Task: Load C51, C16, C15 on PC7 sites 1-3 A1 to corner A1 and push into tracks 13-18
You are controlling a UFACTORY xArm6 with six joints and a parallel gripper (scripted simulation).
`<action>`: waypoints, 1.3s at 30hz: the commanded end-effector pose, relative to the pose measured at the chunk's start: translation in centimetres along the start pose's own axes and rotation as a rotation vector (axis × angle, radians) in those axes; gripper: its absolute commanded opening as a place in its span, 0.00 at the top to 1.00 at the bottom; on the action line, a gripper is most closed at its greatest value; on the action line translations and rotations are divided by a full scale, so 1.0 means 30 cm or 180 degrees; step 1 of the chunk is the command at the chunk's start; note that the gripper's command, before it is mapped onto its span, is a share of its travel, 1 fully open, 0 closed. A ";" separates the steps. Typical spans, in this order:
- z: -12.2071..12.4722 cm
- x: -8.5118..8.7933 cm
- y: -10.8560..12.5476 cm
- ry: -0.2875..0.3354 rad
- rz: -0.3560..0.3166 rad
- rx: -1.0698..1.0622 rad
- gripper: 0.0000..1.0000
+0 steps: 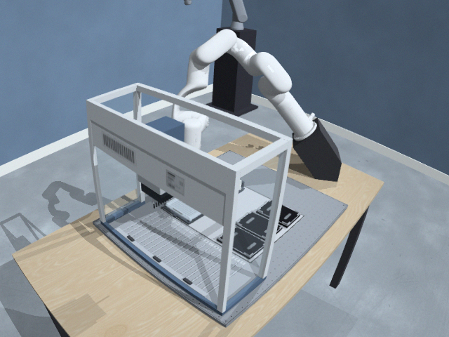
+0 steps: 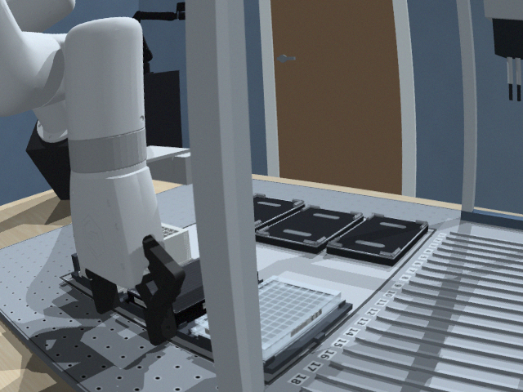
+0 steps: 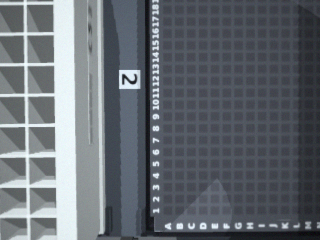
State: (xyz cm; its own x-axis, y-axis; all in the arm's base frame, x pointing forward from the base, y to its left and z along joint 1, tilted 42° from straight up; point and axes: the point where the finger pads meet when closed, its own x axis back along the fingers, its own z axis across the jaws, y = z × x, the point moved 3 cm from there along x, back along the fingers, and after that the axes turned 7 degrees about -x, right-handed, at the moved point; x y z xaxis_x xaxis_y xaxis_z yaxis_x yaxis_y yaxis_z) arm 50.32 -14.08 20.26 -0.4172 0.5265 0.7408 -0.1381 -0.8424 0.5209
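Low over carrier PC7 (image 2: 192, 335), the gripper (image 2: 127, 301) has hold of it and is moving it, with the dark 384-well plate C16 (image 3: 230, 115) aboard. C16 sits on the site labelled 2 (image 3: 129, 79); the wrist view shows its row letters and column numbers meeting at the lower left corner. White deep-well block C51 (image 3: 30, 120) stands just beside it. Clear 96-well plate C15 (image 2: 291, 309) lies at the carrier end nearest the rails (image 2: 443, 295), by track numbers 13–18. PC7 is sliding on the apron (image 2: 295, 261). Three black nests (image 2: 315, 228) stand in a row beyond.
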 end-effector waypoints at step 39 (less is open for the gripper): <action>0.010 0.003 0.053 0.0009 0.0000 -0.0001 0.00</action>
State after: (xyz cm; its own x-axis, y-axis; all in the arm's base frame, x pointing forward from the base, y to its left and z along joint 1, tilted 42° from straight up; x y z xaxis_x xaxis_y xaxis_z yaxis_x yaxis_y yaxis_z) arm 50.28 -15.23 21.05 -0.4172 0.5263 0.7409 -0.1378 -0.8425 0.5208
